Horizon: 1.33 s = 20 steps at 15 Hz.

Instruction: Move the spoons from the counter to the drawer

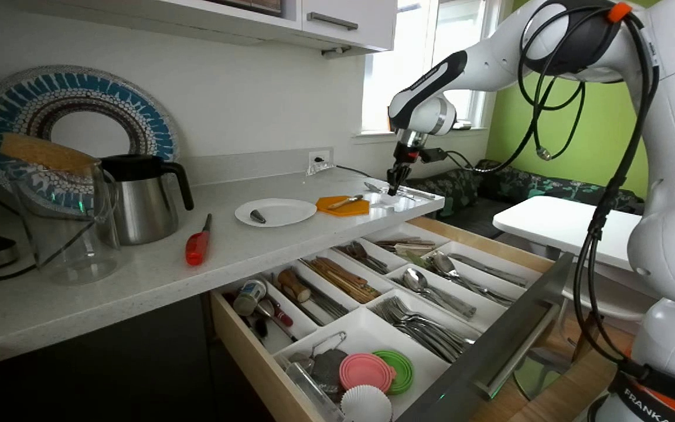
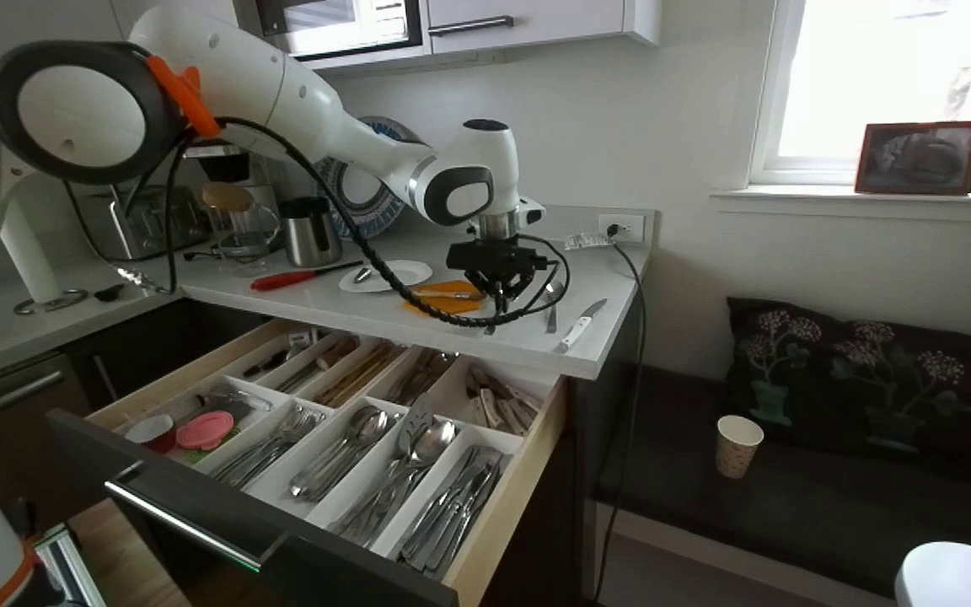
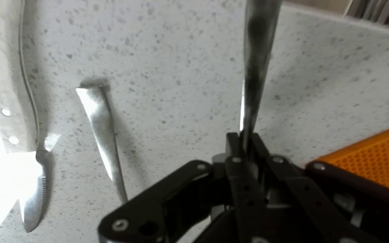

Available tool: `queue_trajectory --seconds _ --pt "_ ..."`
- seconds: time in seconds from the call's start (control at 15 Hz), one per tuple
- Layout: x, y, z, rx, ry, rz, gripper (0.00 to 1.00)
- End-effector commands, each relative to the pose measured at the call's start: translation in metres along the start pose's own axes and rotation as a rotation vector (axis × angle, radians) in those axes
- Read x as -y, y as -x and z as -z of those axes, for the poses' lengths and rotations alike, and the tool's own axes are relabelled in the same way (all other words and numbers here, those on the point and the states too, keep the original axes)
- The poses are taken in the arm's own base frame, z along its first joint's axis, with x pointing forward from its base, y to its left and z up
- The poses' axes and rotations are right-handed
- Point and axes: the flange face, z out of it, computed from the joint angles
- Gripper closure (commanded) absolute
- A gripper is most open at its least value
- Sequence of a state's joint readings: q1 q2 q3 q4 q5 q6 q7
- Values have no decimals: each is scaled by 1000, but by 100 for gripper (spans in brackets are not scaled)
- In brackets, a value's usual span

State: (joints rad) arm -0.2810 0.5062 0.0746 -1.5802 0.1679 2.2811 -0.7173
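My gripper (image 3: 247, 140) is low over the white counter (image 3: 181, 60) near its front edge; it also shows in both exterior views (image 1: 394, 186) (image 2: 498, 303). Its fingers are shut on the thin silver handle of a spoon (image 3: 260, 47). The handle points away from the jaws; the bowl is hidden. I cannot tell whether this spoon touches the counter. Another silver spoon (image 3: 101, 125) lies on the counter to the left in the wrist view; it also shows in an exterior view (image 2: 552, 314). The drawer (image 1: 261, 358) (image 2: 528, 485) is open below the counter, with cutlery in its compartments.
A white-handled knife (image 3: 8, 77) (image 2: 583, 324) lies beyond the loose spoon. An orange mat (image 3: 377, 158) (image 1: 359, 208) with a utensil on it is beside the gripper. A white plate (image 1: 285, 211), red-handled utensil (image 1: 198, 246) and steel jug (image 1: 144, 208) stand farther along the counter.
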Motion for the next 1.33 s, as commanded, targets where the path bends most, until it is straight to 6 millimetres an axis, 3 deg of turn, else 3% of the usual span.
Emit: queue_trajectory --seconds 0.0,0.27,0.47,0.8,1.07,1.13,1.27 --pt "17 53 34 -8 -64 54 98" --pt "27 106 61 -47 -82 73 98" --pt "47 143 64 -96 -102 19 98" --pt "104 194 24 -129 -66 -127 98" --pt "173 238 -16 -112 -32 -68 98" --pt "141 213 -13 -104 -39 -94 91" --pt "168 229 -25 -88 -41 -74 91"
